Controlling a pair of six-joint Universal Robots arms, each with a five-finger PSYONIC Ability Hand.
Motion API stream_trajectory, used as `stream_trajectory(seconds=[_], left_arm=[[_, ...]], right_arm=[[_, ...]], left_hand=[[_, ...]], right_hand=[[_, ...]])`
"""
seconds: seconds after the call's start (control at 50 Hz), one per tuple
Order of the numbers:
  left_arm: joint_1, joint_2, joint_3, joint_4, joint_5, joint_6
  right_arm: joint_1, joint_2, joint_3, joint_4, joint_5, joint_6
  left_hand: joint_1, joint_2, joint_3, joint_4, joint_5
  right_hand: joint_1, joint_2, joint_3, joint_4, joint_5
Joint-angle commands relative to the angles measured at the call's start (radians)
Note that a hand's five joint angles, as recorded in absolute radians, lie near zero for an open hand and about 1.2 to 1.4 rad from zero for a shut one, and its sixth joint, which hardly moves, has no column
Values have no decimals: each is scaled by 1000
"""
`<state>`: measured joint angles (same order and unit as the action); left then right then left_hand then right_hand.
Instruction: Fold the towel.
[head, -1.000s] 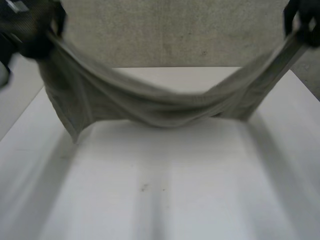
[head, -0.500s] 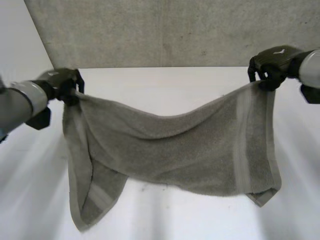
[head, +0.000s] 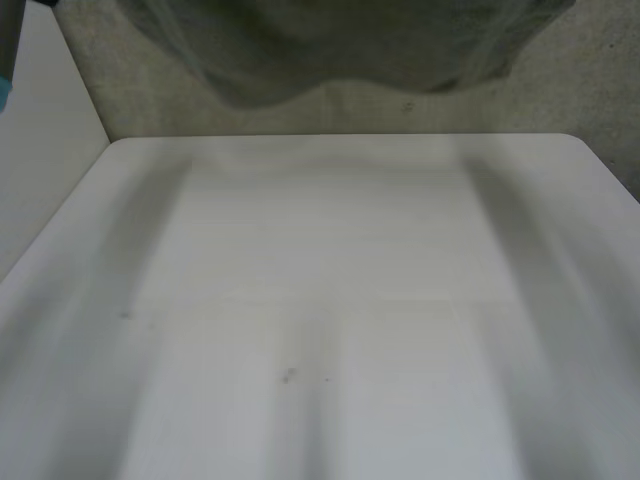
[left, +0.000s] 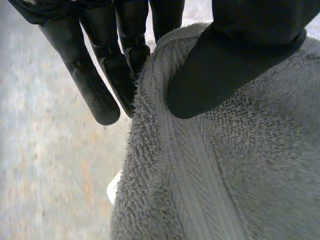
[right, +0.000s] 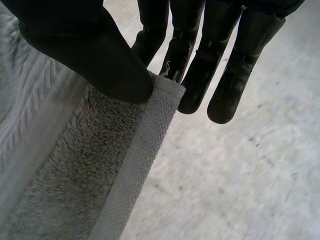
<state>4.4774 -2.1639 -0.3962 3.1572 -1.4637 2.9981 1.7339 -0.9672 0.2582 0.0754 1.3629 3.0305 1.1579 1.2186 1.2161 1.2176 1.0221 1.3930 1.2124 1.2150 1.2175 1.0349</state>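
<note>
1. Left hand (left: 235, 65) is clamped on the towel (left: 240, 170), thumb squeezing the hemmed edge against the fingers (left: 95, 95).
2. Right hand (right: 90, 55), same deal: it's got a towel corner pinched between thumb and fingers.
3. The towel is held up in the air, and its sagging lower edge hangs over the far end of the white worktop (head: 340, 300), not lying on it.

Tabletop (head: 330, 250): white and smooth, spread out right below me, its far corners rounded.
Marks on it: one small dark speck (head: 288, 376) near my side, and I spot a fainter smudge (head: 125, 316) off towards my left.
Wall (head: 350, 110): grey and speckled, there past the tabletop's far edge.
</note>
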Motion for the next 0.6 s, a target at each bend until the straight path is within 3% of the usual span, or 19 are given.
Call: stream_trajectory(seconds=[0.02,0.16,0.3,0.48,0.6], left_arm=[[19,-1,-290,-43,0,-5],[28,-34,-550,119,11,-1],[28,-148,-795,349,137,44],[29,-178,-874,350,151,188],[46,-84,-947,281,152,216]], right_arm=[[-4,10,198,136,-100,-48],[-10,45,464,133,-153,-173],[-11,175,633,133,-142,-248],[-13,200,740,133,-140,-251],[-14,78,854,129,-142,-266]], left_hand=[[238,178,180,179,200],[238,178,180,179,200],[238,178,180,179,200],[238,178,180,179,200],[238,178,180,179,200]], right_hand=[[3,184,181,179,187],[3,184,181,179,187],[3,184,181,179,187],[3,184,181,179,187],[3,184,181,179,187]])
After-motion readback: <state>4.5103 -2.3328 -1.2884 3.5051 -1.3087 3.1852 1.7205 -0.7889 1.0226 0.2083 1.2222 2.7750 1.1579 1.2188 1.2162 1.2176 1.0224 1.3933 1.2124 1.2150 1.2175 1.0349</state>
